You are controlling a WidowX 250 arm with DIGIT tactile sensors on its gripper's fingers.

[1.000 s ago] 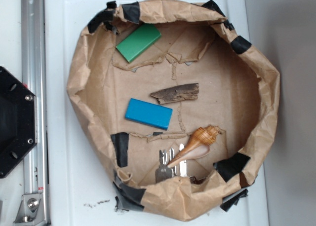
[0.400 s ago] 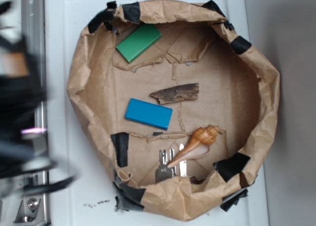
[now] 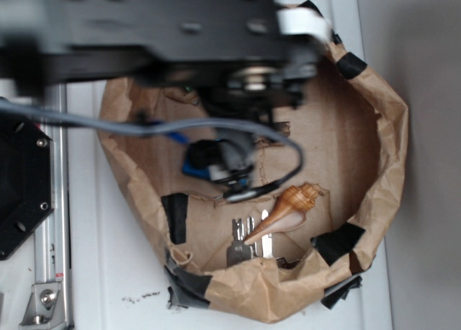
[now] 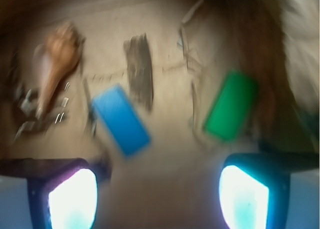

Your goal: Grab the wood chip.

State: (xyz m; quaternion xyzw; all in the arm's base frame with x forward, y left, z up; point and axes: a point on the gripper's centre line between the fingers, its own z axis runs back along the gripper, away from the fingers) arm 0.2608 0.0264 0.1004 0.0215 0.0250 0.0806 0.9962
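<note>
crumpled brown paper basin (image 3: 389, 150) on white tabletop (image 3: 101, 272)

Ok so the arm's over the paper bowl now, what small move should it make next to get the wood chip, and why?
Probably descend while centring on the wood chip. In the wrist view the gripper is open, high and holding nothing, and the chip lies apart from the blue block and the shell.

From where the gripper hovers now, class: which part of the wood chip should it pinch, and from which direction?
Pinch the wood chip at its middle, across its narrow width, coming straight down. It lies flat on the paper liner, long and thin, and only the blue block sits close, at one end. The gripper looks open and empty.
</note>
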